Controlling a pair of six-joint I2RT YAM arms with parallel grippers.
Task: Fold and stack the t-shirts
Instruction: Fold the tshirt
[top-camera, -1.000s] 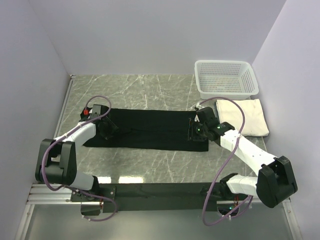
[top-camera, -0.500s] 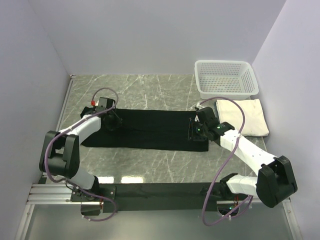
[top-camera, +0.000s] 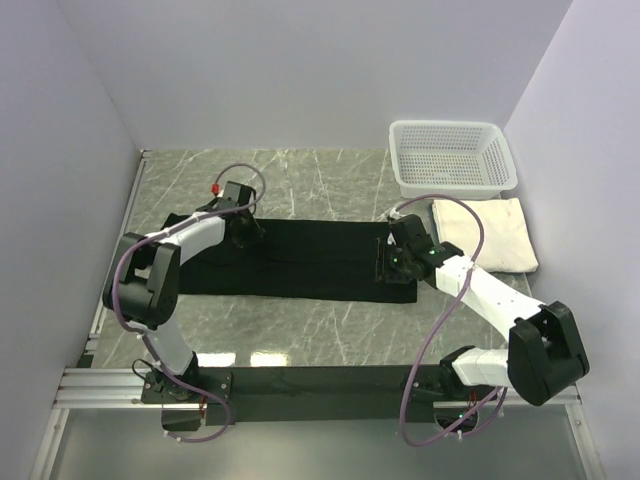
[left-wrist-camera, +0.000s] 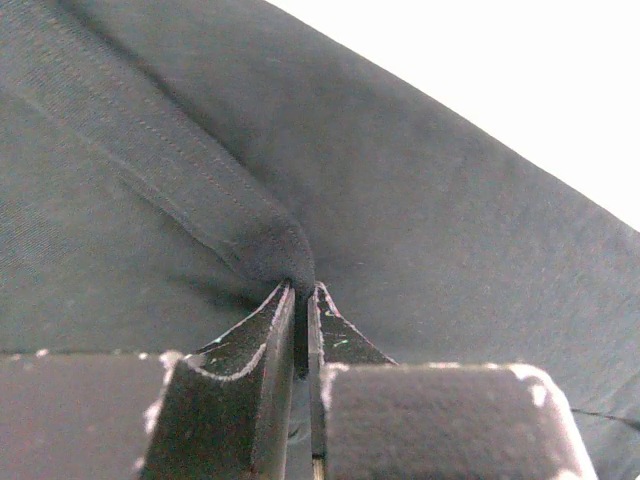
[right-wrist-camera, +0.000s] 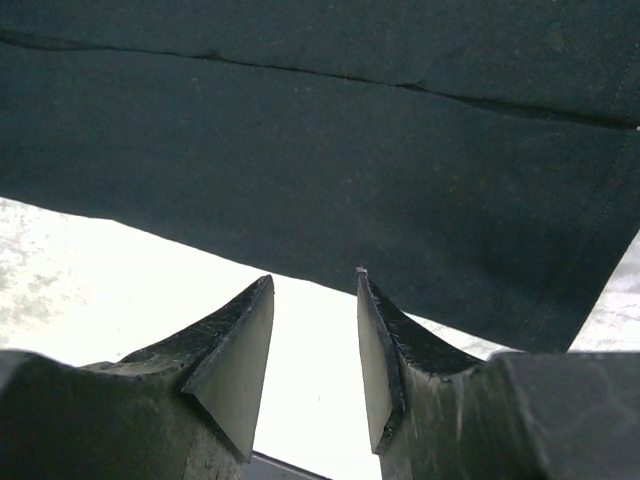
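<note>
The black t-shirt (top-camera: 310, 258) lies as a long flat strip across the middle of the table. My left gripper (top-camera: 245, 228) is over its left part, shut on a pinched ridge of the black cloth (left-wrist-camera: 280, 245); in the left wrist view its tips (left-wrist-camera: 302, 290) meet on that fold. At the strip's right end my right gripper (top-camera: 395, 262) stands open. In its wrist view the fingers (right-wrist-camera: 313, 280) frame bare table just short of the black cloth's edge (right-wrist-camera: 300, 150). The cream-white t-shirt (top-camera: 485, 232) lies folded at the right.
A white mesh basket (top-camera: 452, 158) stands at the back right corner, just behind the cream-white shirt. Walls close in the table on the left, back and right. Marble tabletop (top-camera: 300, 180) shows behind the black strip and also in front of it.
My left gripper has closed on the black cloth and moved right and toward the back along the strip's left end. The right arm has hardly moved and stays open.
</note>
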